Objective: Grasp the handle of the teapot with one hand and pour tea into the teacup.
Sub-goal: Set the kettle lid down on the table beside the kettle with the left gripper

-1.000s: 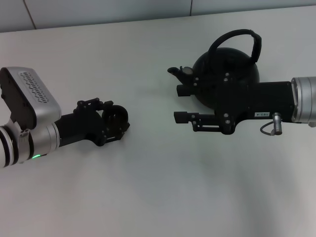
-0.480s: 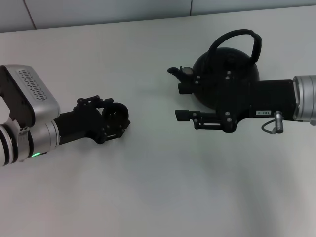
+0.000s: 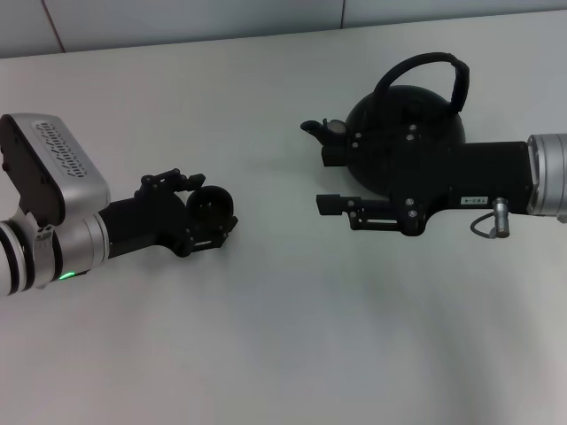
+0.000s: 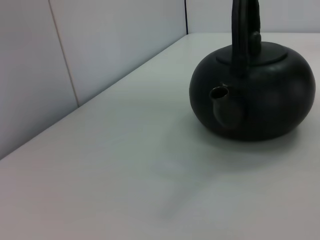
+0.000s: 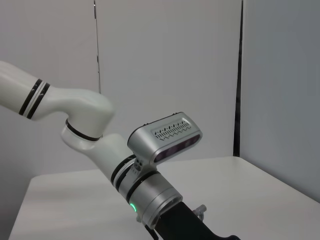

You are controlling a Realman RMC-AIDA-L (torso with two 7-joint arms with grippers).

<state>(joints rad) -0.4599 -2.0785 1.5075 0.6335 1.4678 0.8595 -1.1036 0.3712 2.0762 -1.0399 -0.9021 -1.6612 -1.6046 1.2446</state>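
Note:
The glossy black teapot (image 3: 423,124) stands at the far right of the white table, its spout (image 3: 312,127) pointing left and its arched handle (image 3: 422,64) upright over the lid. My right gripper (image 3: 330,181) is open and hangs in front of the pot's body, below the handle and not holding it. To the left, my left gripper (image 3: 209,211) is shut on the tiny black teacup (image 3: 212,204). In the left wrist view the teapot (image 4: 260,97), spout (image 4: 223,104) and handle (image 4: 244,30) face me. No tea shows.
The white table (image 3: 283,336) stretches bare between and in front of the two arms. A pale panelled wall (image 3: 177,18) runs along its far edge. The right wrist view shows the left arm's silver wrist housing (image 5: 165,136) against that wall.
The left gripper has turned slightly and shifted the teacup a little up. The right gripper has crept slightly right beside the teapot, still open.

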